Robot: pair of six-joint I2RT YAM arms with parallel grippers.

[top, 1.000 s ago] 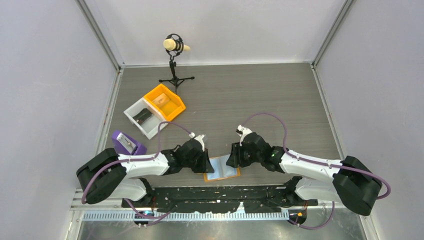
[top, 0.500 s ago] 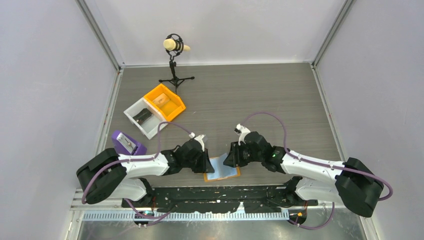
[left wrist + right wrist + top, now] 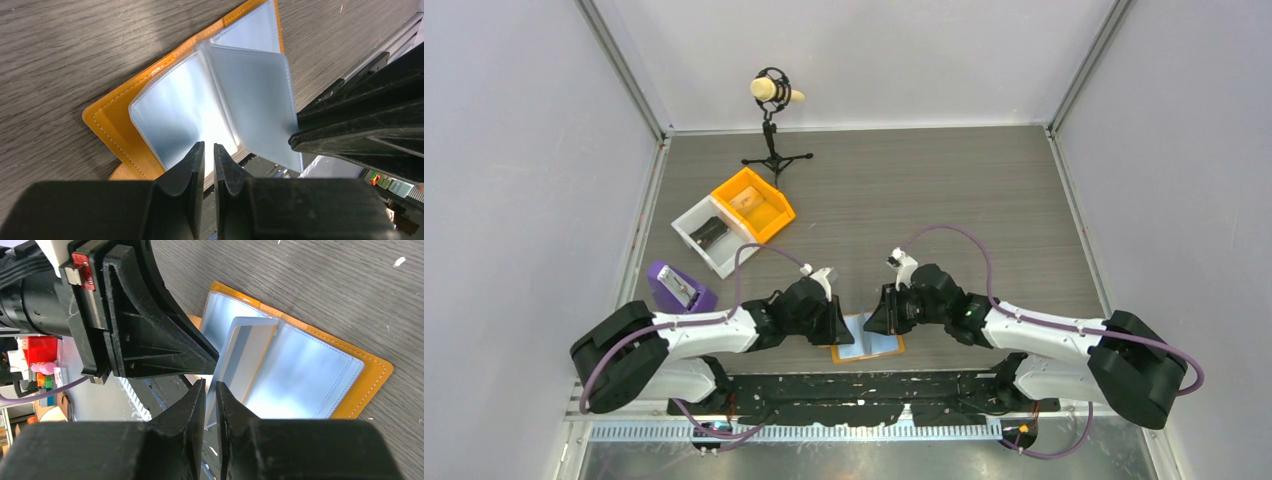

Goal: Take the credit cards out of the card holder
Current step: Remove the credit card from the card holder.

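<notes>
Card holder [image 3: 872, 345] lies open on the table [image 3: 944, 200], right at the near edge, between the two arms. The orange cover is down and the blue-grey clear pockets face up. One clear leaf stands up from the fold, tilted, while the other pockets lie flat.

Right gripper [image 3: 210, 388] reaches in from the right. Its jaws are closing on the free edge of the raised leaf, but it is not yet gripping the card holder by that leaf. No credit card shows through the leaf. It is unclear whether the fingers catch a card's edge.

Left gripper [image 3: 209, 146] reaches in from the left, low over the holder. Its jaws are nearly together with a thin slit between them. The tips sit at the near edge of the flat left pocket, just beside the fold and close to the raised leaf. Cannot tell whether it pinches anything.

The two grippers' tips are very near each other over the holder.

Far left of the table, well apart from the holder:
- Orange bin [image 3: 754, 203] touches a white bin [image 3: 686, 228]; the white bin has a dark item in it.
- Purple object [image 3: 679, 287] sits near the left arm.
- Microphone on a stand [image 3: 774, 92] is at the back.
</notes>
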